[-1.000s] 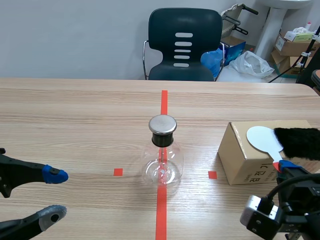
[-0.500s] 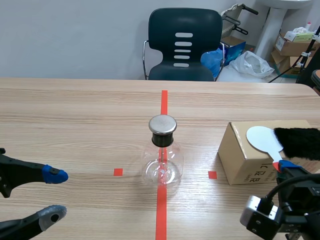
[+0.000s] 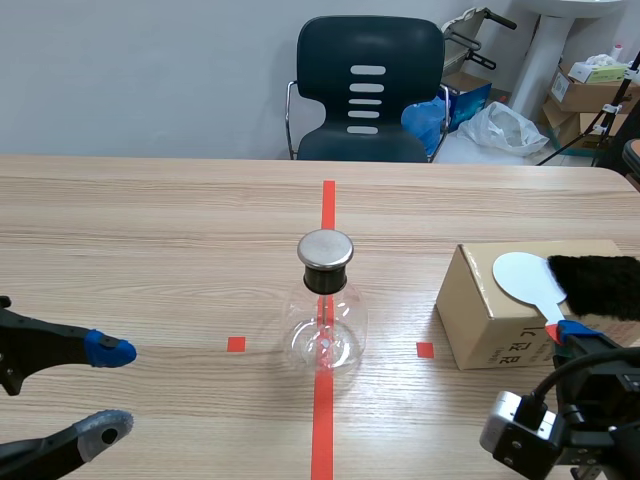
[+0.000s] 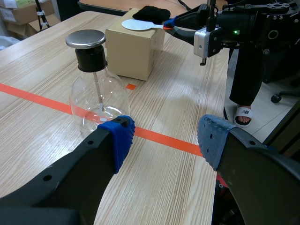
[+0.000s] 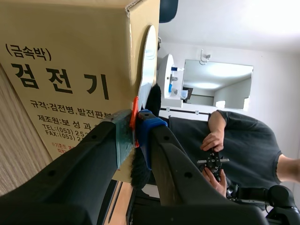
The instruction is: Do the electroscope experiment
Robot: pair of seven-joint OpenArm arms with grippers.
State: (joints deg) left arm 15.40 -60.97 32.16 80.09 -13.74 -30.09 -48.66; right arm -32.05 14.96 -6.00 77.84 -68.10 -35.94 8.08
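The electroscope (image 3: 326,310) sat pretty much dead centre on the wood-grain table (image 3: 150,230). It was a clear, round-bellied glass flask with a black stopper, a flat shiny metal cap and a thin rod running down inside. At its 3 o'clock was a tan cardboard box (image 3: 490,305) with Korean print on the side. On top of that lay a flat white round paddle (image 3: 525,275) and a clump of fuzzy black fur (image 3: 600,285).

The right gripper (image 3: 562,332) was clamped on the paddle's thin orange handle, pads squeezing it from both sides at the box's edge. The left gripper (image 3: 108,388) hung at the flask's 8 o'clock, fingers partly open and holding nothing.

A dark plastic chair (image 3: 370,90) with a slotted back stood at 12 o'clock beyond the table. In the right wrist view, a person (image 5: 234,140) in a dark shirt showed past the box, holding a small controller.
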